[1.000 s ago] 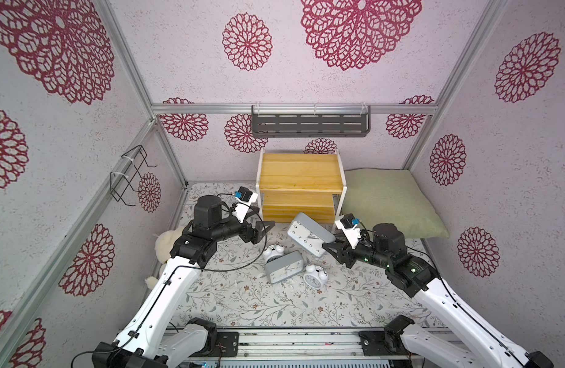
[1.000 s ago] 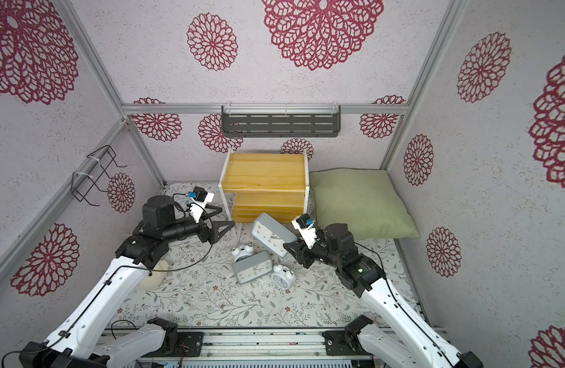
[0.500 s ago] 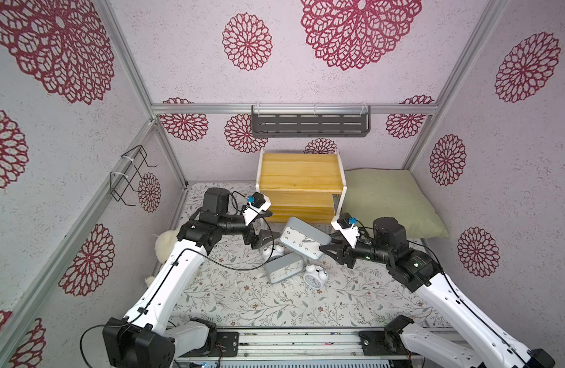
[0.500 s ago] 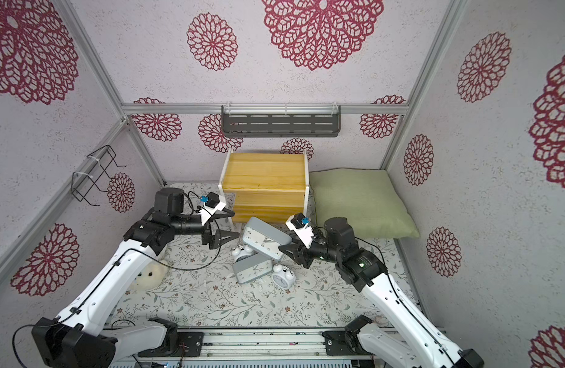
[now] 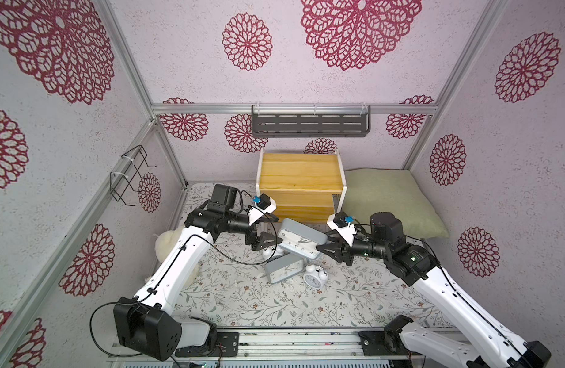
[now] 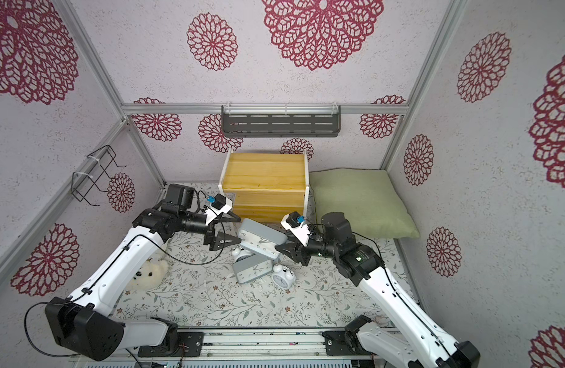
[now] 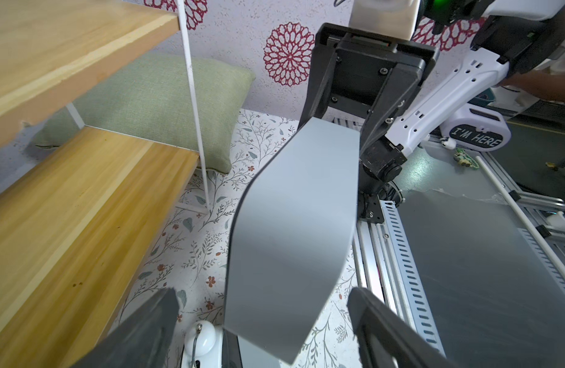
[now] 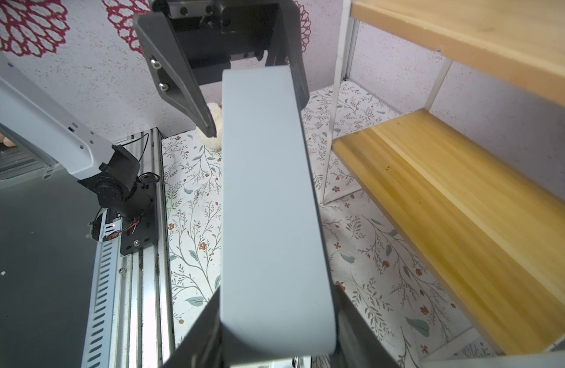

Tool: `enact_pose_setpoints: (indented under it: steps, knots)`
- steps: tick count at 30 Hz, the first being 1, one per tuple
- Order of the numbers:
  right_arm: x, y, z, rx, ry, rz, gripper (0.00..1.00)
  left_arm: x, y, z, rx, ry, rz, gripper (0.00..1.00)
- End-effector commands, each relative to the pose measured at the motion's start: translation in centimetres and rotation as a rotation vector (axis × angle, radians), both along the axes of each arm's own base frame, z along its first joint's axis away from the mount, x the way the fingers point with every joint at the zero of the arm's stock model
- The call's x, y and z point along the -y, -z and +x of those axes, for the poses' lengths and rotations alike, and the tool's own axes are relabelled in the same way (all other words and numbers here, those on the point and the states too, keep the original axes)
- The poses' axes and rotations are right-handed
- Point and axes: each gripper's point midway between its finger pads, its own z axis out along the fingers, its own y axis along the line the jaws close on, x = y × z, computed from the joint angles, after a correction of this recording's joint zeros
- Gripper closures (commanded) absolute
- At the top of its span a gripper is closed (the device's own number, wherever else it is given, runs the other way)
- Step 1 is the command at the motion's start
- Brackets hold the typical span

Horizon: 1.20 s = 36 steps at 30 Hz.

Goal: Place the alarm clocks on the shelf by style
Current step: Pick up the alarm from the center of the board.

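Handover judged in hand: grey clock (image 5: 298, 242) clamped endwise in right gripper (image 5: 322, 243); opposite end straddled by left gripper (image 5: 276, 234), jaws wide. Left closure is required before right release.

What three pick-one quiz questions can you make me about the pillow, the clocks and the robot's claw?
1. Where is the green pillow?
A. On the mat beside the shelf.
B. On the shelf's top board.
C. Hanging on the wall.
2. How many clocks stand on the shelf?
A. Four.
B. None.
C. Two.
3. What is the right gripper doing?
A. Open and empty.
B. Shut on the pillow.
C. Shut on the lifted grey clock.
Answers: A, the pillow lies next to the shelf's legs; B, both boards are bare; C, it clamps the clock's end in the right wrist view.
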Motion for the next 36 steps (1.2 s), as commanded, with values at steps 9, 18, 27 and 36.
enact_pose_setpoints:
  steps: [9,18,27,36]
  knots:
    - [-1.0,-4.0,-0.5,0.126,-0.082,0.071,0.89,1.2,0.0,-1.8,-0.051,0.127,-0.001,0.19]
    - [-0.8,-3.5,0.2,0.124,-0.044,0.049,0.89,1.4,-0.7,-2.3,-0.077,0.151,-0.018,0.73]
    - [0.0,-4.2,1.1,0.168,0.042,0.084,0.54,0.7,-1.8,-2.8,-0.049,0.094,0.005,0.92]
    - [0.7,-4.9,1.9,0.194,0.119,0.116,0.20,-0.6,-1.8,-2.5,-0.042,-0.065,0.063,0.99]
